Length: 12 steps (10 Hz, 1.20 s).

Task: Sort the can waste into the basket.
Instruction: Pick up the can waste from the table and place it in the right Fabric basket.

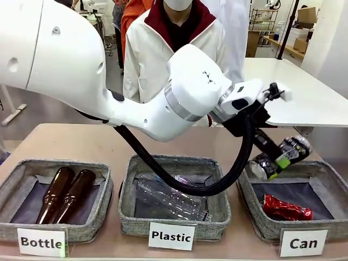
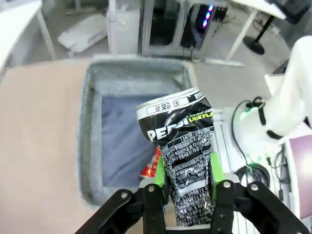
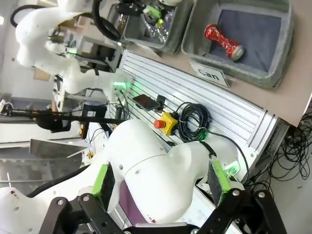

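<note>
The left gripper (image 1: pixel 270 155) clamps the black can (image 1: pixel 281 156) — dented, tilted — just above the Can basket (image 1: pixel 255 217), where the red can (image 1: pixel 287 209) lies on dark lining. The right gripper (image 3: pixel 161 183) stands open, empty. Three baskets line a tan table (image 1: pixel 81 141); a white table (image 1: pixel 304 92) stands behind.

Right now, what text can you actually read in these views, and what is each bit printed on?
"Bottle": white label on the left basket.
"Plastic": white label on the middle basket.
"Can": white label on the right basket.
"PEPS", cut off by a dent: black can held in the left tool.
"LIME FLA", cut off: same can, green-yellow mark.
The can's fine print is too small to read.
</note>
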### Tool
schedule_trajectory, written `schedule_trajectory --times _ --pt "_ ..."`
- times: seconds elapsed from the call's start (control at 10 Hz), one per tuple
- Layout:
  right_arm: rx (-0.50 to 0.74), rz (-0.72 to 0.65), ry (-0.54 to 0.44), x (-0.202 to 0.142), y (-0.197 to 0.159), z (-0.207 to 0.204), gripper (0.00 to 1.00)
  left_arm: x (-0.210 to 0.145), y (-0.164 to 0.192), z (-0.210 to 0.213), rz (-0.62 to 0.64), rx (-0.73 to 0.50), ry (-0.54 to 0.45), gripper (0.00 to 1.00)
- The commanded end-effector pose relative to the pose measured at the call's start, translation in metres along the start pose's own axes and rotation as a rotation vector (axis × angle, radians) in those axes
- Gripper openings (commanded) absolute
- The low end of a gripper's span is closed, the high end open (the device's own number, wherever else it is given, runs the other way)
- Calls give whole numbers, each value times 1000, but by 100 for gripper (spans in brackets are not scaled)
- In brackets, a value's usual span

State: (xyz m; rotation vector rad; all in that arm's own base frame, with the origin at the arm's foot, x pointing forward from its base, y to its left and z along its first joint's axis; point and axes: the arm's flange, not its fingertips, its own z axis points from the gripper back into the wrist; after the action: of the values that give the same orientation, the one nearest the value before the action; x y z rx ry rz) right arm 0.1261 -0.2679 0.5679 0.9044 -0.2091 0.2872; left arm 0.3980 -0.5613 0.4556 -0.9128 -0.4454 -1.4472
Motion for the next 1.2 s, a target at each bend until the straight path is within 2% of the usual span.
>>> schedule_trajectory --times 0.0,0.1,0.2,0.4,0.5,0.8,0.9,1.0,1.1 --pt "-4 21 8 -10 2 2 100 14 9 1 -248 -10 -201 40" --pt "-4 21 8 -10 2 2 100 20 17 -26 -306 -95 -208 40" --pt "-4 21 8 -10 2 2 100 21 30 -49 -290 -133 -134 40" --pt "-4 21 8 -10 2 2 100 18 34 -86 -348 -128 -52 40" --pt "-4 21 8 -10 2 2 100 16 33 -94 -397 -83 -21 40" --pt "-4 21 8 -10 2 2 100 17 38 -100 -380 -87 -22 40" --pt "-4 21 8 -10 2 2 100 16 38 -101 -382 -89 -14 47" --pt "-4 21 8 -10 2 2 100 16 38 -100 -383 -89 -13 97" --pt "-4 21 8 -10 2 2 100 18 38 -98 -395 -84 -28 100"
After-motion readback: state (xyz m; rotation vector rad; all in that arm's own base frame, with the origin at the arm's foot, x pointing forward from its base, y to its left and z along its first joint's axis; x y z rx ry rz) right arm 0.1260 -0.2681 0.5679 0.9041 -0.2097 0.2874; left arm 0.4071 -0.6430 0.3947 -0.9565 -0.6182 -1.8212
